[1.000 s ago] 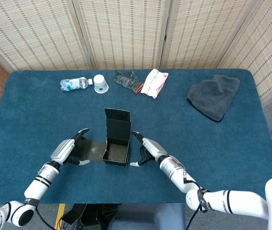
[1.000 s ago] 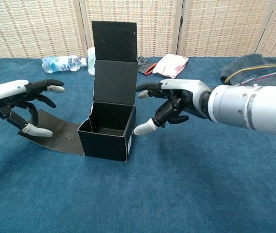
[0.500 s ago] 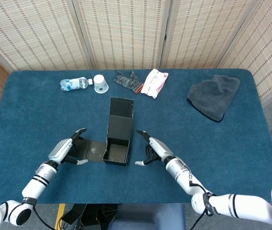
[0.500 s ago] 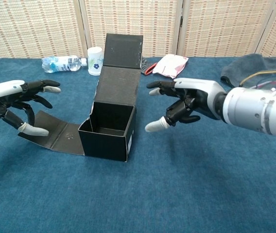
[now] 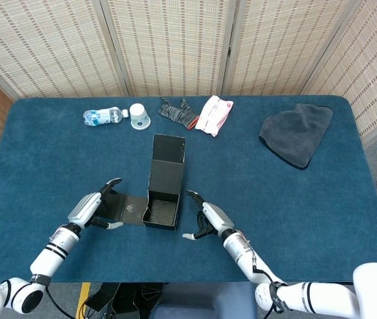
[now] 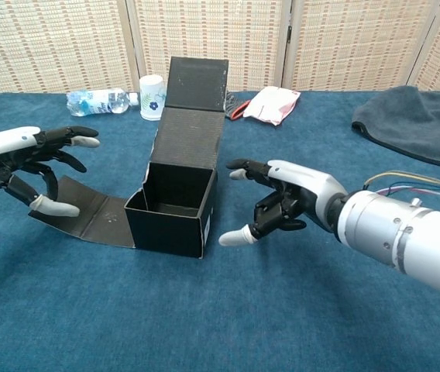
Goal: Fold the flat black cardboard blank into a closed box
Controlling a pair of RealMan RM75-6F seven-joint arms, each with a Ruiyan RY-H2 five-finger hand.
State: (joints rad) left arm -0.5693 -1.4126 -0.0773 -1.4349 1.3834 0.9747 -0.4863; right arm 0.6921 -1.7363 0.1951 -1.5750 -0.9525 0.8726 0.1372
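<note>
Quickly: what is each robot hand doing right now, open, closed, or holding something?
Left robot hand: open, holds nothing, beside the flat flap of the black box.
Right robot hand: open, holds nothing, apart from the box.

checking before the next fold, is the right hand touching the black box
Apart. The chest view shows blue table between the right hand and the black box; the head view shows the same gap.

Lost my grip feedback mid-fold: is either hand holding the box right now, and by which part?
Neither. The right hand hovers open beside the box, clear of it. The left hand is open over the side flap, not gripping it.
</note>
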